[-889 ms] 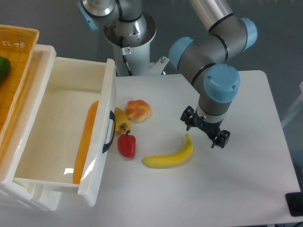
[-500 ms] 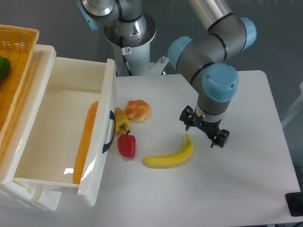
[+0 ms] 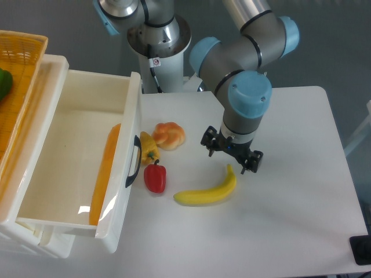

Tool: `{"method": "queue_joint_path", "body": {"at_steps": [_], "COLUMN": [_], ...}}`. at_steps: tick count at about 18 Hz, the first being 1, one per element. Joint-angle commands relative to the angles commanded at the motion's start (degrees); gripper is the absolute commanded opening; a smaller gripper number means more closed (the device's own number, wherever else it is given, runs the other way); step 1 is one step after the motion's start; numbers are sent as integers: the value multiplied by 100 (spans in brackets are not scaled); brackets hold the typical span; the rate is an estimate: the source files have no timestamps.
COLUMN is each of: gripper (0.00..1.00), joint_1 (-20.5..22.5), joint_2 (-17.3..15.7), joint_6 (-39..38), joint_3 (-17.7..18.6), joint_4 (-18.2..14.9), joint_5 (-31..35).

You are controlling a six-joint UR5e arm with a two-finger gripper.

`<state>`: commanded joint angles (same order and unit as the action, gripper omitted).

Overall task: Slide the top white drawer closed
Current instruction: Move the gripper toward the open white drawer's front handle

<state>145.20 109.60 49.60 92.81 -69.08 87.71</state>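
- The top white drawer [image 3: 81,156] stands pulled far out at the table's left, its front panel running near to far
- The gripper [image 3: 231,156], fingers spread and empty, hovers well to its right, above the banana [image 3: 207,191]
- The lower drawer is mostly hidden

A robotics lab: pedestal-mounted arm [image 3: 243,63]; bare white table [image 3: 301,191]; toy fruit [image 3: 207,190]

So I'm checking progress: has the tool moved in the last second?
Yes. The tool has shifted left toward the top white drawer, now above the banana tip.
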Motion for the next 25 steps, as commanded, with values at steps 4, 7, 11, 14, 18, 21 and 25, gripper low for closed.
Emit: {"method": "queue_joint_path", "body": {"at_steps": [4, 7, 11, 14, 18, 21, 25], "gripper": [95, 61, 23, 14, 0, 0, 0], "joint_1": [-106, -115, -325, -466, -466, -423, -457], "joint_2": [97, 79, 44, 44, 9, 0, -53], "joint_6": [-941, -1075, -1127, -1163, -1154, -1145, -1128], "joint_3": [-123, -149, -140, -149, -377, -571, -580], "joint_4": [0, -17, -219, -316, -1123, -1476, -1617], "joint_5": [-44, -666, -1116, -1335, -1916, -2205, -2346]}}
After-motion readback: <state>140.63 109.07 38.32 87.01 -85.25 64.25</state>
